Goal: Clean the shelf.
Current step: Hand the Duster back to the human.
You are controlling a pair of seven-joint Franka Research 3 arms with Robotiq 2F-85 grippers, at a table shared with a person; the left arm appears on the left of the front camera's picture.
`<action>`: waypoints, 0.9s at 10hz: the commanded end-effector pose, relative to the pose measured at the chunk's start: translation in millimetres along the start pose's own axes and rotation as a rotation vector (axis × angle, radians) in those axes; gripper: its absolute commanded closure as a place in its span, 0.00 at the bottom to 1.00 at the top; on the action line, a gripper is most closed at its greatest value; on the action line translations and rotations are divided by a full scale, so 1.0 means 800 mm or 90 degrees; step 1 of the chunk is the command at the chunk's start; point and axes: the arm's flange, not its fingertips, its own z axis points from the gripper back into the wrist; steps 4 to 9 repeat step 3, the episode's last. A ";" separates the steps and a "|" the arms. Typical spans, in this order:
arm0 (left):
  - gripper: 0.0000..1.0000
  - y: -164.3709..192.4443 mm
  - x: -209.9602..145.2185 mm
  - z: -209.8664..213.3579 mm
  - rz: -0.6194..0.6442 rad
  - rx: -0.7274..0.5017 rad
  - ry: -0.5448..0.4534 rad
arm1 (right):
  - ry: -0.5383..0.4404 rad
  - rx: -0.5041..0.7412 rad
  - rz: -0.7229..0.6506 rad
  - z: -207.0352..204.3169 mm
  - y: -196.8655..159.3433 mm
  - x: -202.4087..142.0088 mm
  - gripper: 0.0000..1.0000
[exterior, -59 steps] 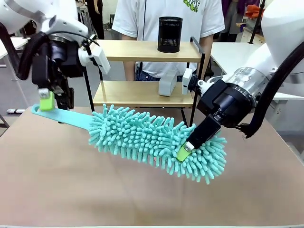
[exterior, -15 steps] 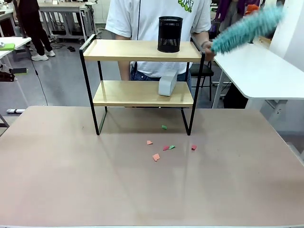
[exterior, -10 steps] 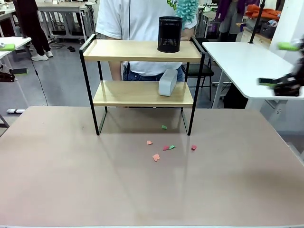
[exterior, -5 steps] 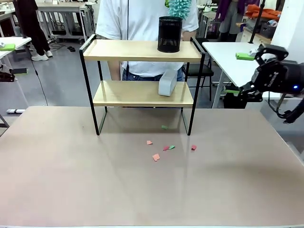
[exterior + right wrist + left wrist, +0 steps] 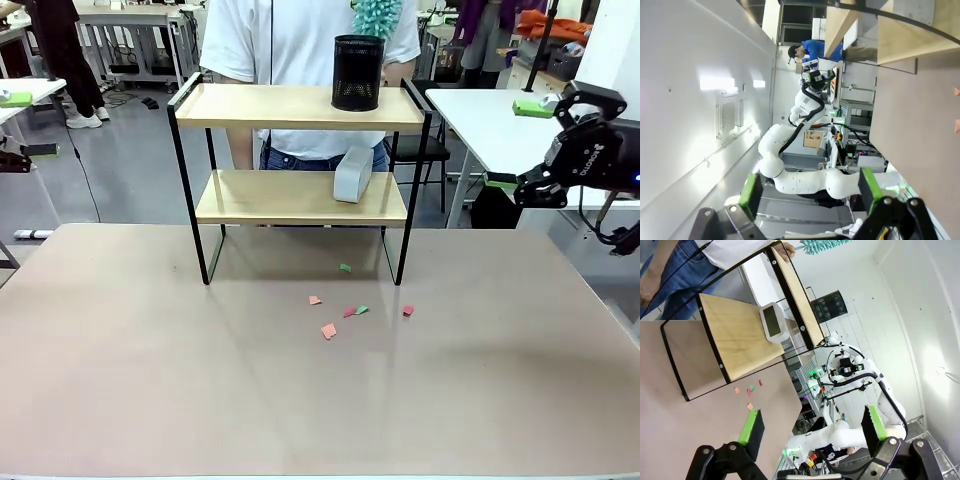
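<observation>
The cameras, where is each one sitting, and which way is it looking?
Front view: sits on the robot's side of the table, looking across at the shelf and the person; the right gripper shows, open.
Left wrist view: rides the left arm, looking past the open left gripper at the shelf, seen sideways.
Right wrist view: rides the right arm, looking along its own green pads towards a wall, with the shelf at the edge.
Front and left wrist views share the shelf, black mesh cup and paper scraps.

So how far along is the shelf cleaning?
Done, it seems: both shelf boards look clear of scraps. In hand: nothing; the right gripper is open and empty, and the person holds the duster. Left: paper scraps lie on the table.
</observation>
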 end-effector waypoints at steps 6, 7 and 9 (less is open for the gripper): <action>0.00 -0.003 -0.001 -0.001 -0.010 -0.003 0.003 | 0.001 -0.005 -0.004 -0.002 -0.003 -0.009 0.00; 0.00 -0.003 -0.001 -0.001 -0.010 -0.003 0.003 | 0.001 -0.005 -0.004 -0.002 -0.003 -0.009 0.00; 0.00 -0.003 -0.001 -0.001 -0.010 -0.003 0.003 | 0.001 -0.005 -0.004 -0.002 -0.003 -0.009 0.00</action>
